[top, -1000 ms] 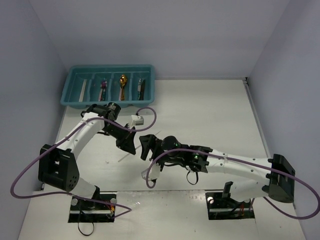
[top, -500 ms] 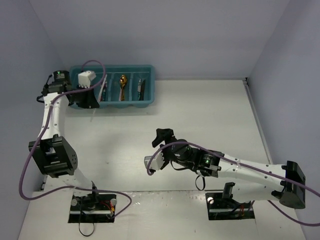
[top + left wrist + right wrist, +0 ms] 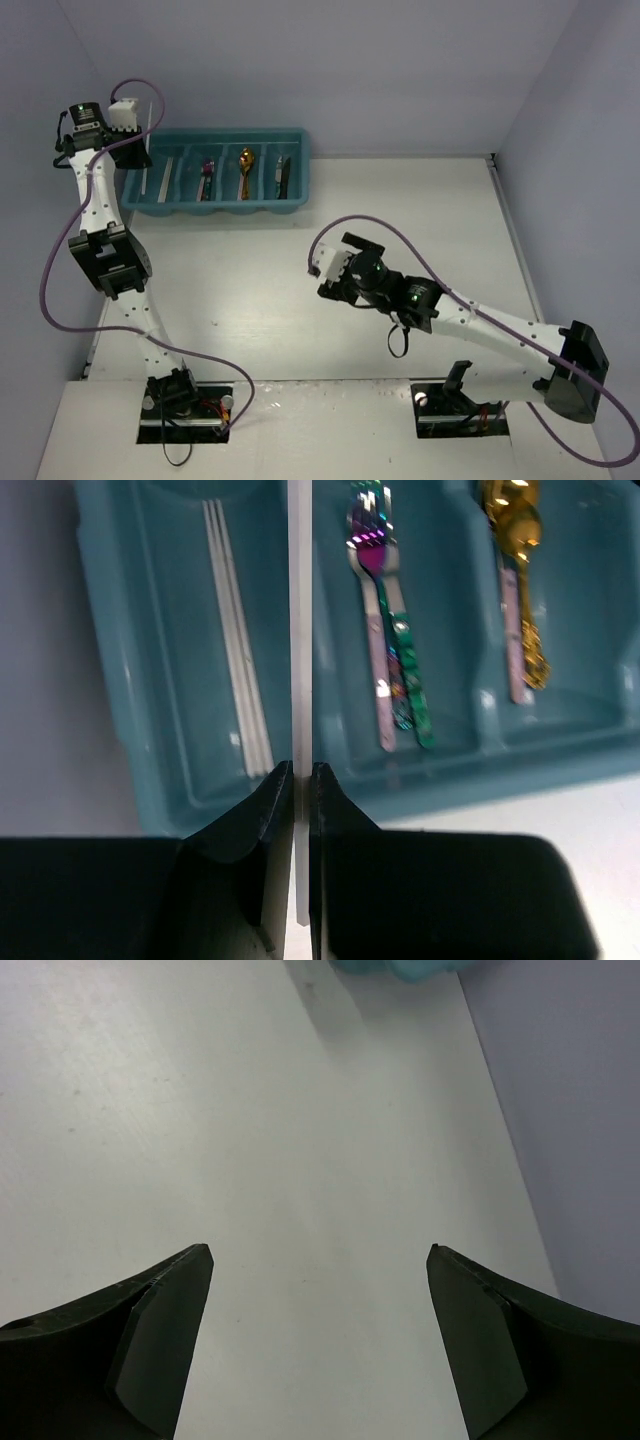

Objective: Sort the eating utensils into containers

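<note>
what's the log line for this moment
left gripper: shut on thin white chopstick, over teal plastic cutlery tray | right gripper: open, empty

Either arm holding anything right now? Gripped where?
The left fingers pinch a thin white chopstick near one end; the right fingers are open, holding nothing.

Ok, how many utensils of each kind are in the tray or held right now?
White chopsticks: 3, with 2 lying in the tray and 1 chopstick in the left pincer
Forks: 3
Gold spoons: 2
Dark pieces in the rightmost compartment: at least 1, too small to count
Total: at least 9
</note>
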### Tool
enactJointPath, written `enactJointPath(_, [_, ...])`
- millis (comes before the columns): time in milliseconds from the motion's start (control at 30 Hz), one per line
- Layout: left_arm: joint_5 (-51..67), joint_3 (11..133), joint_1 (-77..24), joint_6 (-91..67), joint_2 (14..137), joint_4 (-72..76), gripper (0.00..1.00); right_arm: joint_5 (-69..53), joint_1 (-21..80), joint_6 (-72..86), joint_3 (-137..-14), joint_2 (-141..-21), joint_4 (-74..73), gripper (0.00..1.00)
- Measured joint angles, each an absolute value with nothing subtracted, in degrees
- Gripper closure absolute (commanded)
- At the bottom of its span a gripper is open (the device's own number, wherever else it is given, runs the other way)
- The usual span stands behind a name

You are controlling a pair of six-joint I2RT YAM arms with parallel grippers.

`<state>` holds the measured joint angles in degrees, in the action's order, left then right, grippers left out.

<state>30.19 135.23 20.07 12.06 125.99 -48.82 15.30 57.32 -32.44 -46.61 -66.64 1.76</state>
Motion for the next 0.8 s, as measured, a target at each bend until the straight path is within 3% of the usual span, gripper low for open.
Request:
enactJointPath(133, [30.9,141.9,20.0,11.6,133.8,-47.4,1.0,14.1,49.2,-24.5,-52.2,-71.7,-0.2,0.14])
enactJointPath(400, [32.1,142.0,18.6,10.7,138.2,-41.1,1.0,8.5,35.1,-12.7,-57.3,-78.8,-3.0,0.15])
enactJointPath(800, [31.6,136.3,18.3,12.5,139.2,-37.8,1.0,3.6,27.1,-9.0,-57.4,-79.5,-4.4,0.15])
